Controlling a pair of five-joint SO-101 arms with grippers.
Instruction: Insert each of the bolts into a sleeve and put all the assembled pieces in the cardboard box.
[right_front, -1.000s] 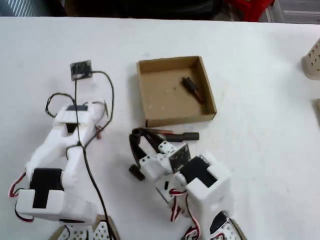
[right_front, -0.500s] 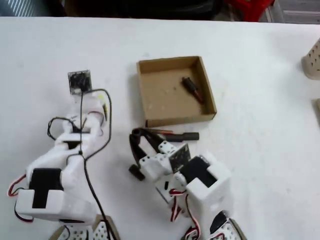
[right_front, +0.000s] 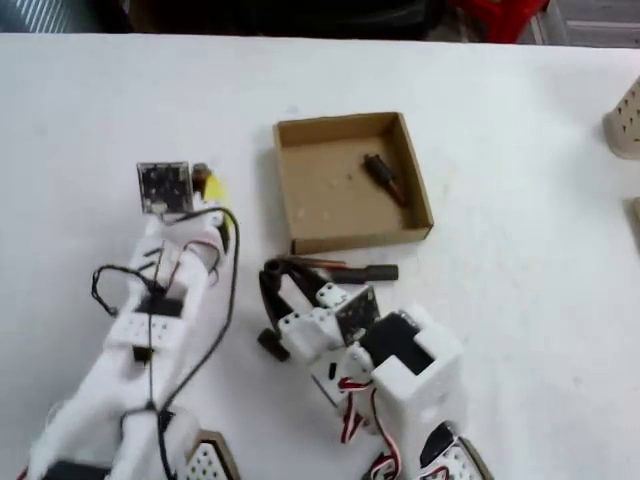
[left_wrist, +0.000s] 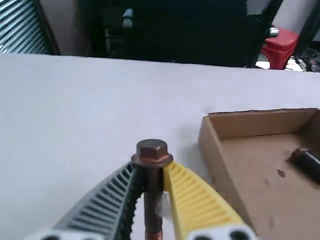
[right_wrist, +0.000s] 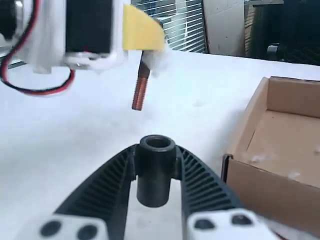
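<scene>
Table (right_front: 520, 290), cardboard box (right_front: 360, 241) with assembled piece (right_front: 385, 178)

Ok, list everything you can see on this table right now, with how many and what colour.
table: one, white, under everything
cardboard box: one, brown, open, mid-table
assembled piece: one, dark with a copper end, inside the box
held bolt: one, copper, hex head, hanging tip-down off the table
held sleeve: one, black, bore showing
loose bolt: one, copper, on the table along the box's near wall
loose sleeves: two, black, one in line with that bolt; joined or not, cannot tell
beige perforated object: one, table's right edge
left gripper: grey and yellow jaws, shut on the held bolt
right gripper: dark jaws, shut on the held sleeve
</scene>
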